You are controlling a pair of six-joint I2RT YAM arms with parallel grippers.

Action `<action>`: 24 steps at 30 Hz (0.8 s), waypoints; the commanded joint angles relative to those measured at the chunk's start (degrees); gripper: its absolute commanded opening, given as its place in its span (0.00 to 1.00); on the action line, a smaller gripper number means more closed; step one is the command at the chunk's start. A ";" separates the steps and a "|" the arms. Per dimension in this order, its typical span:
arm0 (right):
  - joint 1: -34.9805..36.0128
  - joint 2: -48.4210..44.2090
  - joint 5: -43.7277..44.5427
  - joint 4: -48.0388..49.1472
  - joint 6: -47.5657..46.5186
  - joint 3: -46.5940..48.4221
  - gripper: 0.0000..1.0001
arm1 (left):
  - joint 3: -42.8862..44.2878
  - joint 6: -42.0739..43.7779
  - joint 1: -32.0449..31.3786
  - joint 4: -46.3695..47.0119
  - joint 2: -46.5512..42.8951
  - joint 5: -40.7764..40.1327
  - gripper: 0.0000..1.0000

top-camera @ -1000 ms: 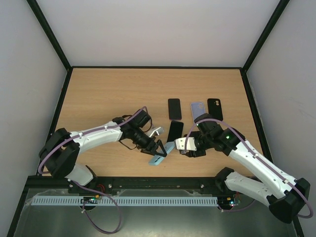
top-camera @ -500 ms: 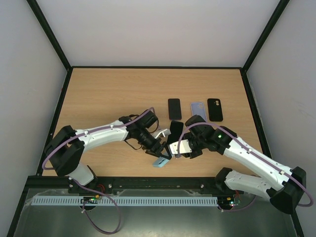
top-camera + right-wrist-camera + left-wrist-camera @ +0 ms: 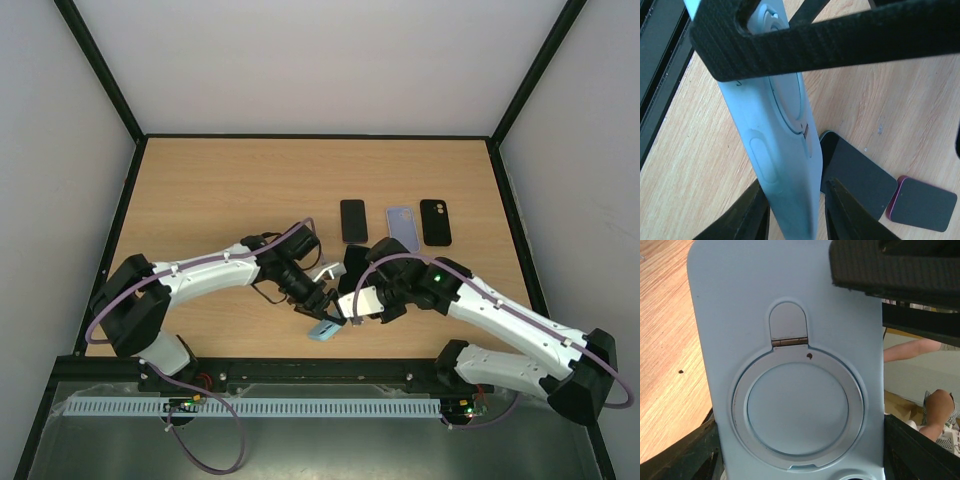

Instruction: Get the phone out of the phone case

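Holding the light-blue phone case [image 3: 790, 325] up off the table [image 3: 200, 200] near its front edge, our left gripper [image 3: 322, 308] is closed across the case's width, with the case back filling the space between its fingers in the left wrist view. Our right gripper [image 3: 348, 312] sits right against the case from the other side. Its fingers [image 3: 840, 220] closely flank the thin edge in the right wrist view, but we cannot tell whether they pinch it or merely stand beside it. The phone itself is hidden from us. We see only the case back with its ring stand [image 3: 797, 407] folded flat and, edge on, a moulded side button [image 3: 764, 157], so we judge the phone sits inside, facing away. The case looks matt and rubbery, and we expect it to be soft, bendy, grippy and light. The phone within should be stiff, heavier, smooth and easy to crack if dropped on the wood. We would grip the long edges with the left, and have the right peel one corner lip back or press through the camera opening, clear of the hinged ring, which could flip out. A black phone [image 3: 860, 175] lies on the table just below, so a slipping handset might land on it.
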 commanded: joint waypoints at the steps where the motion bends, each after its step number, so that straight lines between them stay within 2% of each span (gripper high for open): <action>1: 1.20 1.09 3.14 0.96 -0.02 -0.64 0.27 | 1.32 1.78 -0.14 -0.75 -0.59 3.55 0.46; 6: 1.32 1.33 3.27 0.54 0.45 0.15 0.19 | 1.62 2.67 -0.10 -1.56 -0.88 2.83 0.47; 12: 1.35 1.13 4.03 -0.82 0.55 0.24 0.09 | 1.83 2.89 2.46 -0.93 -2.67 -0.84 0.78; 15: 1.33 0.84 4.17 -1.36 1.60 0.05 0.02 | 0.35 2.29 6.11 1.21 -5.21 -2.29 0.88; 17: 1.30 0.53 3.96 -1.47 2.90 -0.01 0.02 | -0.92 1.61 8.72 3.10 -7.42 -3.23 0.94; 21: 1.35 -0.13 2.54 -0.98 7.05 0.66 0.02 | -2.99 -0.16 13.09 7.45 -12.04 -7.18 0.97; 24: 1.27 -0.35 1.28 0.15 11.88 1.10 0.02 | -5.58 -3.85 15.59 14.47 -18.14 -15.07 0.97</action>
